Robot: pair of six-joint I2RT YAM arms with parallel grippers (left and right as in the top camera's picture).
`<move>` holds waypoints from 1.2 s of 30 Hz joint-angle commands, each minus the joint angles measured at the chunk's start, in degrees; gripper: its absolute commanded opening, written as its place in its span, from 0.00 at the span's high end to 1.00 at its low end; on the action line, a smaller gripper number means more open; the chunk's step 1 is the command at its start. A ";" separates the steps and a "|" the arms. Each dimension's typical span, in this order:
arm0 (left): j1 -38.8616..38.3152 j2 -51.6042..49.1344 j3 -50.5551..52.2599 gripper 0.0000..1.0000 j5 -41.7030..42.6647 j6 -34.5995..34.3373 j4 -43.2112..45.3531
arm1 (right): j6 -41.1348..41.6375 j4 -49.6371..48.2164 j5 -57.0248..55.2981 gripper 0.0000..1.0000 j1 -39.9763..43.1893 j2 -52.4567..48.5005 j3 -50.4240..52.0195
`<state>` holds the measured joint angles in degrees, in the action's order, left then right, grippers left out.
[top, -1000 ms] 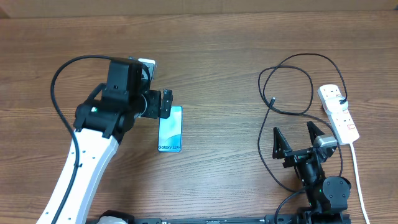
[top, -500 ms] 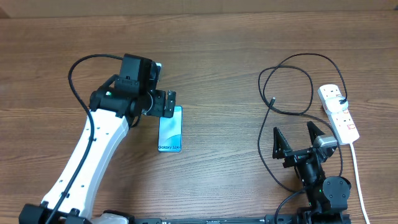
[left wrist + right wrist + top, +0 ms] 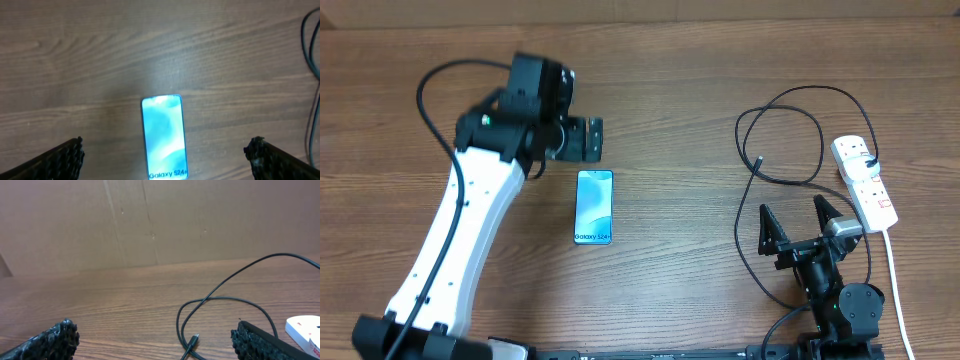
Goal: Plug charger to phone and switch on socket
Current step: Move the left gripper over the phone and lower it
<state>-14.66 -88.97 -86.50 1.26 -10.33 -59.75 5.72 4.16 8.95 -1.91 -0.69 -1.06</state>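
Phone [image 3: 593, 207] near L pincer [image 3: 588, 140], base-side, apart; jaws wide

Wood-grain table [image 3: 700, 90] standing before a brown panel [image 3: 150, 220]
The table's brown grain is running side to side across the overhead view. Behind the table's far edge the cardboard-like panel is rising upright, showing faint vertical creases. Soft, even light is falling on the table, leaving a pale sheen on its top.
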 commanded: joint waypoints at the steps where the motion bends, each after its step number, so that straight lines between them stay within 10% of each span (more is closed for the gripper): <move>1: -0.37 -6.95 -10.82 0.00 -0.35 -0.59 -5.90 | -0.44 -0.20 -0.35 0.00 -0.28 0.46 0.61; 36: -0.37 -27.39 -16.74 0.01 -2.32 -0.48 -18.88 | -0.44 -0.20 -0.35 0.00 -0.28 0.46 0.61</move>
<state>-14.66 -114.96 -102.69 0.08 -10.37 -78.46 5.72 4.12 8.95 -1.91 -0.69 -1.06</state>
